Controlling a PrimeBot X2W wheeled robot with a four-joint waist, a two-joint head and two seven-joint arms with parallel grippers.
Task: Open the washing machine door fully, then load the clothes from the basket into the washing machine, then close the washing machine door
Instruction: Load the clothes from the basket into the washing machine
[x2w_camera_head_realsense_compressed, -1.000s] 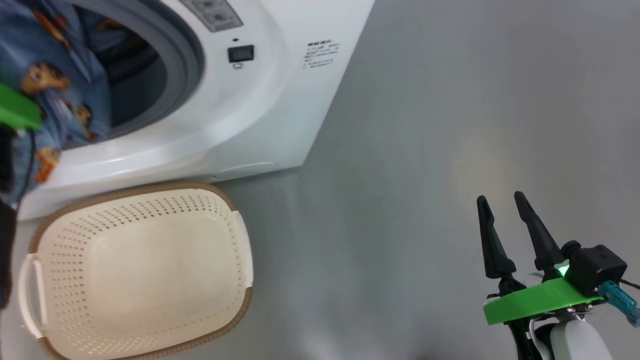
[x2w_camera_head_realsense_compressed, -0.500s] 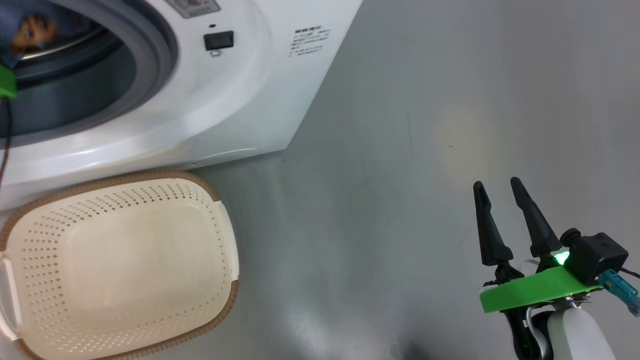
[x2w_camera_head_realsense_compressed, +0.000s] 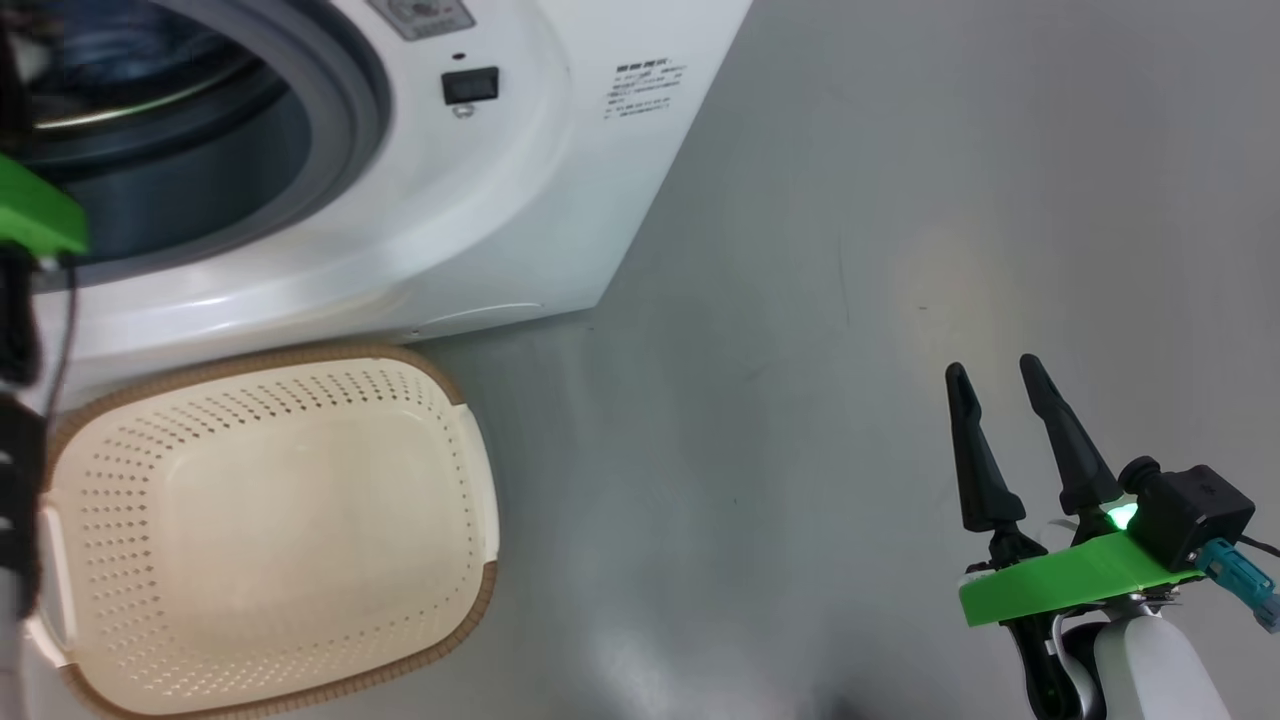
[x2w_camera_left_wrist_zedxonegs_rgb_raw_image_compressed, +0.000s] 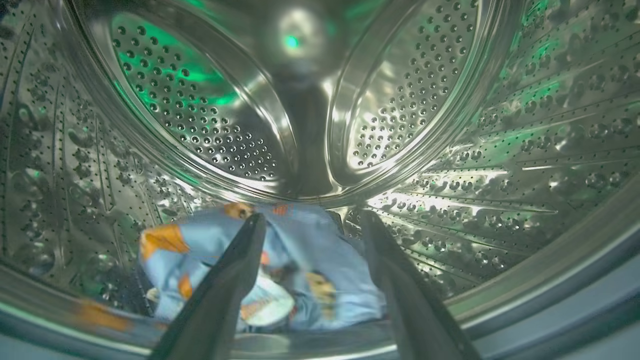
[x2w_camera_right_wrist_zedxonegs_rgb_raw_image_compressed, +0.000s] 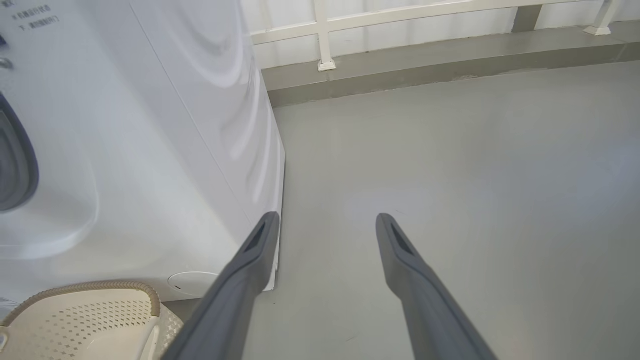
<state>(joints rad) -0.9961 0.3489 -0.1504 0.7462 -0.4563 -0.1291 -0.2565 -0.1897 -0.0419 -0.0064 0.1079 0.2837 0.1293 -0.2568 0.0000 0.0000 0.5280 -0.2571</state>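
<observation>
Clothes (x2w_camera_left_wrist_zedxonegs_rgb_raw_image_compressed: 315, 252) partly behind left hand (x2w_camera_left_wrist_zedxonegs_rgb_raw_image_compressed: 313, 216)

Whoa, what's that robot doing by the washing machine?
It is loading laundry. Its left end effector reaches into the washing machine with fingers open, and the bear-print clothes lie at the bottom of the drum just beyond them. The basket holds no clothes. The right end effector hangs open over the floor, holding nothing. The machine is not yet shut.
</observation>
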